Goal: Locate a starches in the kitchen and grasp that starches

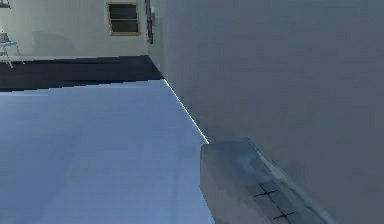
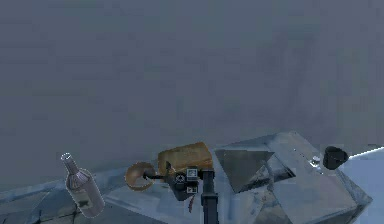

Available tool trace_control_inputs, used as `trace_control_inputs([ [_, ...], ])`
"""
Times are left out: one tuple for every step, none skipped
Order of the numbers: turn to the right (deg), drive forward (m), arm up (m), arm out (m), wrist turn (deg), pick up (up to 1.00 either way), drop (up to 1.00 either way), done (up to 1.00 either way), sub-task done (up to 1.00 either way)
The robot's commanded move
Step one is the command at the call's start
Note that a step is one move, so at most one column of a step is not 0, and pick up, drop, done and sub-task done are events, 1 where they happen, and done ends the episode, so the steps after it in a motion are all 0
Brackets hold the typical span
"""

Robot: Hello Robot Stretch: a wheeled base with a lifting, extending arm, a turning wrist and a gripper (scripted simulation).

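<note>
Standing near the counter [image 2: 300, 195], I saw the brown loaf of bread [image 2: 186, 156] lying on its top against the grey wall [image 2: 190, 70], just left of the steel sink [image 2: 262, 165]. The arm [image 2: 209, 205] rose from below toward that loaf, and the gripper [image 2: 155, 179] sat just in front of it, reaching left toward a round brown thing [image 2: 138, 178] on the counter. How the fingers stood I could not tell, nor whether they held anything, since the brown things lay right at them. A glass bottle [image 2: 83, 186] stood tilted at the counter's left end, and a dark cup [image 2: 333, 157] stood beyond the sink on the right. Looking ahead, pale floor [image 1: 90, 150] ran along the wall to a darker strip, with a chair [image 1: 8, 45] far off on the left.
</note>
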Motion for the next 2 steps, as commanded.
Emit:
trace_control_inputs([
  [0.0, 0.00, 0.00, 0.00, 0.0, 1.00, 0.00, 0.00, 0.00],
  [0.0, 0.00, 0.10, 0.00, 0.0, 0.00, 0.00, 0.00, 0.00],
])
